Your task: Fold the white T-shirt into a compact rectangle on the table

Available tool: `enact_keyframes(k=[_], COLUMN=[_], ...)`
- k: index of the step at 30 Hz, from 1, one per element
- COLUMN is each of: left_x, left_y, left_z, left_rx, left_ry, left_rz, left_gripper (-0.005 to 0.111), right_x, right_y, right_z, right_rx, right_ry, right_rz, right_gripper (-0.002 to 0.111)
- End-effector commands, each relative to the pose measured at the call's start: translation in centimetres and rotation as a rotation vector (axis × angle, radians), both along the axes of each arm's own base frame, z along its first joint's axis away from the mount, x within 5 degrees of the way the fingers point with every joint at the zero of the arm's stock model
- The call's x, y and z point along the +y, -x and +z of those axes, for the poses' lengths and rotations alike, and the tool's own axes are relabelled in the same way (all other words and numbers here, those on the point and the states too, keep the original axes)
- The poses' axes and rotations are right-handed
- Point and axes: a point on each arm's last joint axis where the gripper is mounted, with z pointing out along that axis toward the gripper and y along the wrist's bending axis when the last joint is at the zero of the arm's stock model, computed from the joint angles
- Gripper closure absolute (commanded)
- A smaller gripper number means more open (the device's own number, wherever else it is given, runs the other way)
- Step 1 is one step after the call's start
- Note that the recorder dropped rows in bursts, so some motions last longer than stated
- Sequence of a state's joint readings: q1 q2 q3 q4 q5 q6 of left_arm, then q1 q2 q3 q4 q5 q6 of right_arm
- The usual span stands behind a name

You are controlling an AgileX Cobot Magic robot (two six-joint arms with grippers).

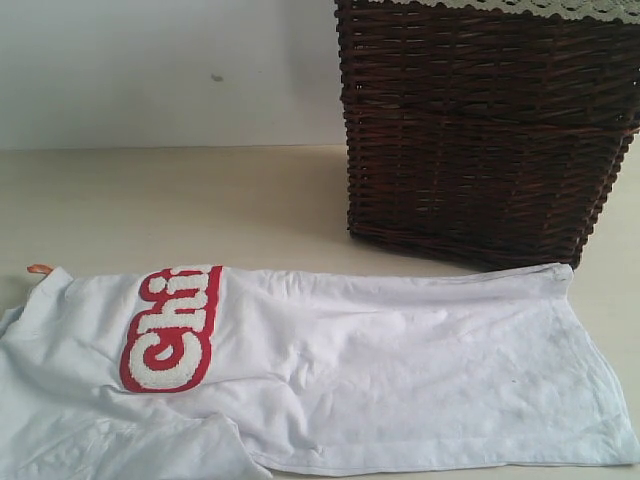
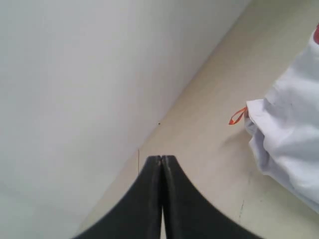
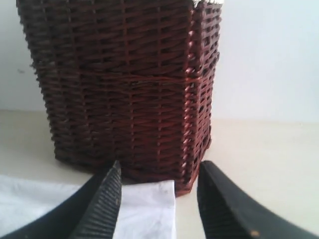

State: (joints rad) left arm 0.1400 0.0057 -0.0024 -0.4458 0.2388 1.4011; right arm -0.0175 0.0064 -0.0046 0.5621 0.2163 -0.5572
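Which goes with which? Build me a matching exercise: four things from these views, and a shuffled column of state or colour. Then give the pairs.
Things:
1. white T-shirt
2. wicker basket
3. left claw
4. right claw

States:
a. shut, holding nothing
b. dark brown, standing upright
c. open, a cloth corner showing between the jaws
d. lying rumpled on the table

Pairs: 1-d; 2-b; 3-a; 4-c
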Motion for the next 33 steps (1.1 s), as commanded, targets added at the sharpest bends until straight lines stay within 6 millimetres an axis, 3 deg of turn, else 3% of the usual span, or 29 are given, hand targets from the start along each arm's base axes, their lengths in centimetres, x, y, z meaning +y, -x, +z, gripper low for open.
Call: enact_keyframes(k=[1,4,6,13,16,30,33], left_x=[0.0,0.0,0.0,0.0,0.0,0.0,0.0], left_y=[0.0,0.0,0.0,0.0,0.0,0.0,0.0], left_z=[-0.1,-0.1,-0.1,-0.1,-0.1,-0.1,-0.1], left_rx=[-0.002,-0.002,-0.002,-0.002,-0.002,-0.002,-0.002], left_ry=[0.009,0.009,0.009,0.009,0.009,0.009,0.009], left_rz=[0.0,0.0,0.0,0.0,0.0,0.0,0.0], left_gripper=[0.107,0.107,0.107,0.107,0.107,0.107,0.107], right_x=[1.0,1.6,1.3,-0.9,-1.1,-1.1,-1.2], right_y=[0.4,0.5,0.4,0.0,0.0,0.0,0.0], right_z=[-1.2,-1.2,-1.1,0.0,0.1,-0.2,-0.2], right_rx=[0.152,0.209,0.184,-0.023,-0.036,-0.008,0.004], right_ry=[-0.202,-0.487,-0.463,0.23,0.353,0.335,0.237], right_rz=[0.078,0.095,0.071,-0.082,-0.093,-0.09,-0.108], right_gripper=[0.061,0.061,0.061,0.061,0.061,0.061,0.061])
